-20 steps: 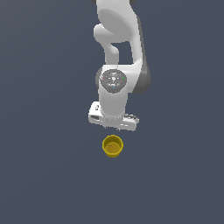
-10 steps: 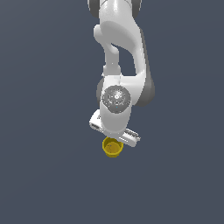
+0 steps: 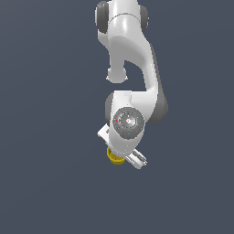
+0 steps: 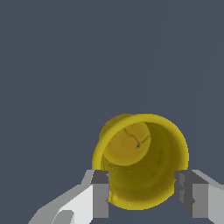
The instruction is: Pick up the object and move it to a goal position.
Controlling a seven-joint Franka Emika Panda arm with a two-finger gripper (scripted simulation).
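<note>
The object is a small yellow cup (image 4: 140, 148) with a thick rim and a hollow inside, standing upright on the dark floor. In the exterior view about half of the cup (image 3: 114, 158) shows under the white hand. My gripper (image 4: 142, 197) is low over it. Its two fingers are still above the cup, not yet down beside its wall. The jaws look open above the cup. In the exterior view the gripper (image 3: 121, 155) hides about half of the cup.
The floor (image 3: 50, 183) is a plain dark grey-blue surface. The white arm (image 3: 132, 59) rises from the hand toward the exterior view's top.
The arm has come down and forward over the cup. A second ago the hand hung above the cup; now the fingers are lower over it and the hand covers about half of it.
</note>
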